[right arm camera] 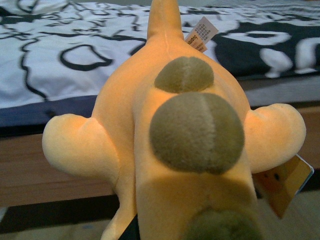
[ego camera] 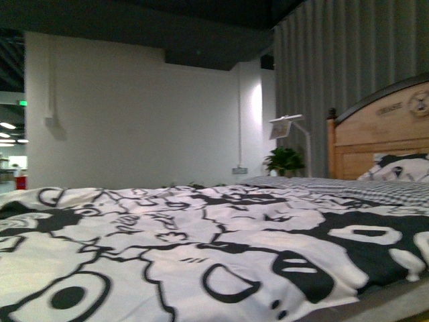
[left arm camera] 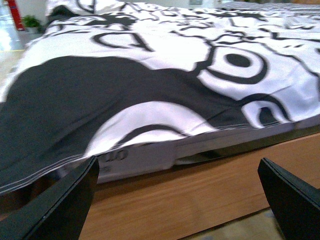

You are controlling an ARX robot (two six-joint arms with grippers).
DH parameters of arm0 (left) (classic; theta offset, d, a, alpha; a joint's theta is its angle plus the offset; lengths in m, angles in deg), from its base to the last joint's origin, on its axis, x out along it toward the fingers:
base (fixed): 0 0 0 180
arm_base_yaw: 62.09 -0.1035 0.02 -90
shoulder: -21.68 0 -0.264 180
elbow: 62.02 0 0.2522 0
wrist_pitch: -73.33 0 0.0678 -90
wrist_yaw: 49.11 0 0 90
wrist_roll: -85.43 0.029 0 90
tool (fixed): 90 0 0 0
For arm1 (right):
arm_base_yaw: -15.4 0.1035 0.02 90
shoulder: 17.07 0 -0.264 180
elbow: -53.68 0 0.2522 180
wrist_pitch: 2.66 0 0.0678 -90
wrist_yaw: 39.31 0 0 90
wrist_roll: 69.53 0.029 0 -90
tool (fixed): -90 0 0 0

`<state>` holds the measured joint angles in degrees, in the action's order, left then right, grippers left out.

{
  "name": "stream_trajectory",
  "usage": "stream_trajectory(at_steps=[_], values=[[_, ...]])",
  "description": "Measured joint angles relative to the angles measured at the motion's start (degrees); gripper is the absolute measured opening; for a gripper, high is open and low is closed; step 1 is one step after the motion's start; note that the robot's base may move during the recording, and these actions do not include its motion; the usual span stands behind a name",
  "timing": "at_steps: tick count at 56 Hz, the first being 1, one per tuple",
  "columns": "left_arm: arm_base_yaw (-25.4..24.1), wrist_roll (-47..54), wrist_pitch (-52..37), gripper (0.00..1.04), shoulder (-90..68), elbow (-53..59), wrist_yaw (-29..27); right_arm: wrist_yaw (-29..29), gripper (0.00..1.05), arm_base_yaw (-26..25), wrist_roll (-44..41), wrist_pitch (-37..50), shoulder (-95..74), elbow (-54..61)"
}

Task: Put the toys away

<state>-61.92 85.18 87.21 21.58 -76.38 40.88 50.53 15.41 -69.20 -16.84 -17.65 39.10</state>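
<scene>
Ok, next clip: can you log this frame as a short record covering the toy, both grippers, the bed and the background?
toy: orange-yellow plush toy with olive spots and a paper tag; fills the right wrist view, in front of the bed edge
right gripper: hidden behind the toy, grip cannot be told
left gripper: open, empty, facing the wooden bed frame
bed: black-and-white cartoon duvet, wooden headboard, pillow
background: potted plant, lamp, grey curtain
</scene>
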Motion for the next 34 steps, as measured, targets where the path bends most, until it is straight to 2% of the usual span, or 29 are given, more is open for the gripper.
stream_trajectory(at_steps=[34], values=[[-0.02, 0.02, 0.0, 0.98, 0.0, 0.0, -0.07, 0.17, 0.07, 0.0, 0.0, 0.0, 0.04, 0.0]])
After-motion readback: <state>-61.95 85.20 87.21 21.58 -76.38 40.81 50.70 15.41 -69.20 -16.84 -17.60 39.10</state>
